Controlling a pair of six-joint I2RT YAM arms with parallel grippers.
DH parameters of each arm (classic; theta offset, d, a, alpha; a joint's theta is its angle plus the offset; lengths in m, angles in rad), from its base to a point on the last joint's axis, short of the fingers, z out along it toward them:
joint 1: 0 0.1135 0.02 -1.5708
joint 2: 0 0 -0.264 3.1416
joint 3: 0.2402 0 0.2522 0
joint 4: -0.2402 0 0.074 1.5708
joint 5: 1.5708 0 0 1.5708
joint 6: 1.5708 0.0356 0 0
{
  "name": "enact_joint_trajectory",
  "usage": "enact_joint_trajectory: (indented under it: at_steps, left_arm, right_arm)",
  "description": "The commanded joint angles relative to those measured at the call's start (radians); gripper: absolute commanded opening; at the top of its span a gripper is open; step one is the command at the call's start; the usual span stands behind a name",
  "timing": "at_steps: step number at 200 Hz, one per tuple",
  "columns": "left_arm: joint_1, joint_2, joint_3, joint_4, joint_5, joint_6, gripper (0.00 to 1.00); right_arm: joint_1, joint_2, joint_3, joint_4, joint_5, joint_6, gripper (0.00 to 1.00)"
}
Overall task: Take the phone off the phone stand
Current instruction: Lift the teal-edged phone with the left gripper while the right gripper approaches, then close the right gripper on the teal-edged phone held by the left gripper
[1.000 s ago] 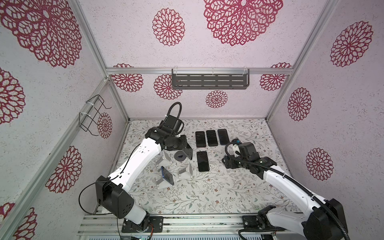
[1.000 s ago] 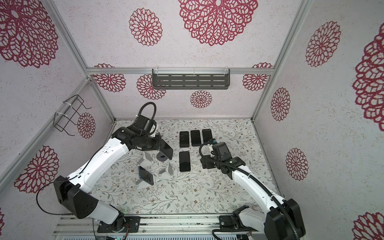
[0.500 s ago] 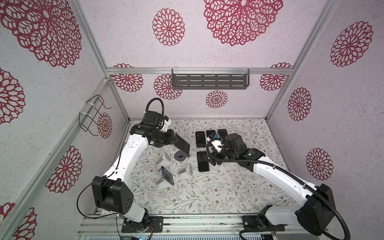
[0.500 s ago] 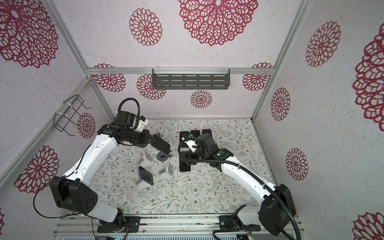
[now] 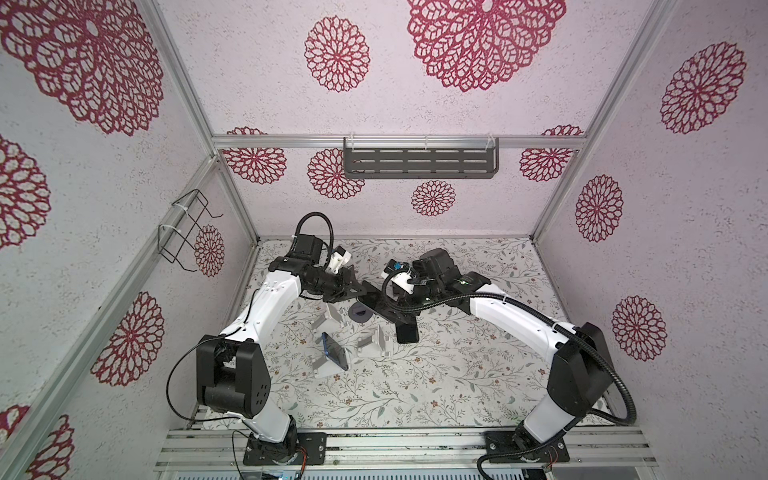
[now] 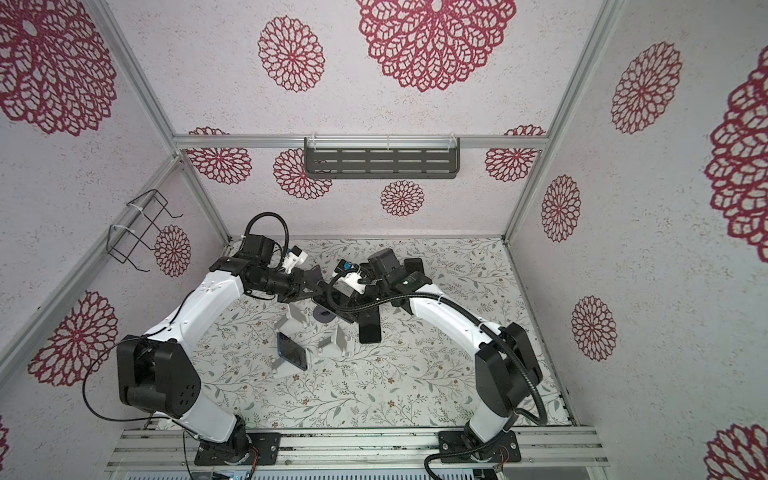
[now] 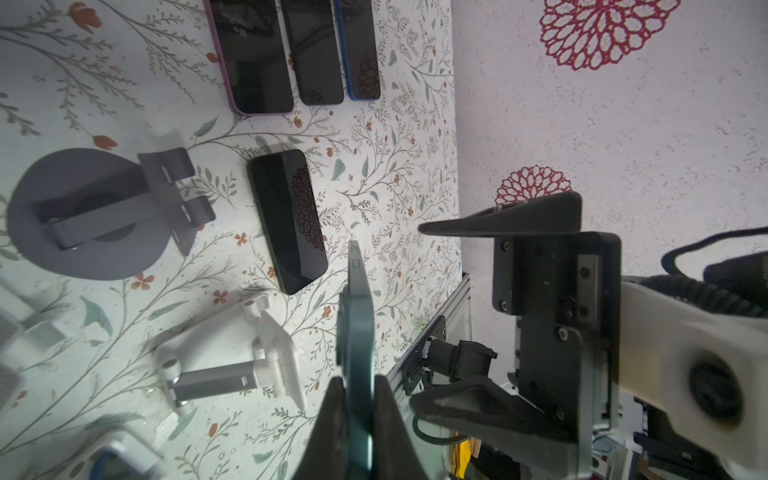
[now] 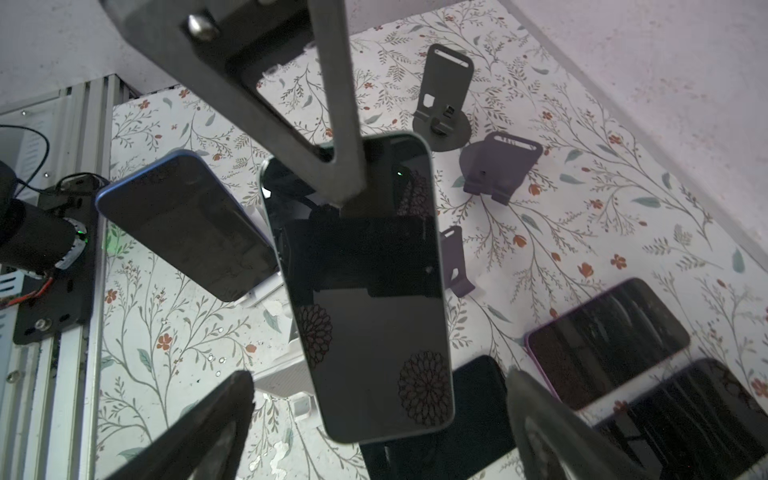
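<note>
Floral tabletop (image 5: 457, 374), pink rosette walls (image 5: 519, 104). I count six phones, six stands and my two pincers. Nearest, left of the round stand (image 5: 360, 314), a blue phone (image 5: 336, 351) leans in the near stand (image 5: 321, 369). A white stand (image 5: 332, 319) sits just left of the round stand, and a second white stand (image 5: 376, 344) sits just nearer. Right of it lies a flat phone (image 5: 406, 332). Held off the table, close on the round stand's right, is the phone (image 7: 355, 316). My left pincer (image 7: 358, 395) is clamped tight on one end of it. My right pincer (image 8: 378, 386) gapes wide at the free end, empty. Beyond the round stand, three phones (image 7: 313, 50) lie in a row.
</note>
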Motion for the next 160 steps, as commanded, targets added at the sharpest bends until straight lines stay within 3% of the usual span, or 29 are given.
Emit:
enact_joint_trajectory:
  at_steps: [1,85,160]
  left_arm:
    - [0.006,0.011,0.004,0.04,0.075,0.025,0.0]
    - [0.023,0.01,0.003,0.045,0.089,0.03,0.0]
    - [0.027,0.008,0.001,0.047,0.09,0.026,0.0]
  right_arm:
    - [0.002,0.04,0.067,-0.038,-0.06,-0.072,0.98]
    - [0.001,0.133,0.115,-0.085,-0.058,-0.12,0.95]
    - [-0.002,0.169,0.148,-0.102,-0.048,-0.102,0.78]
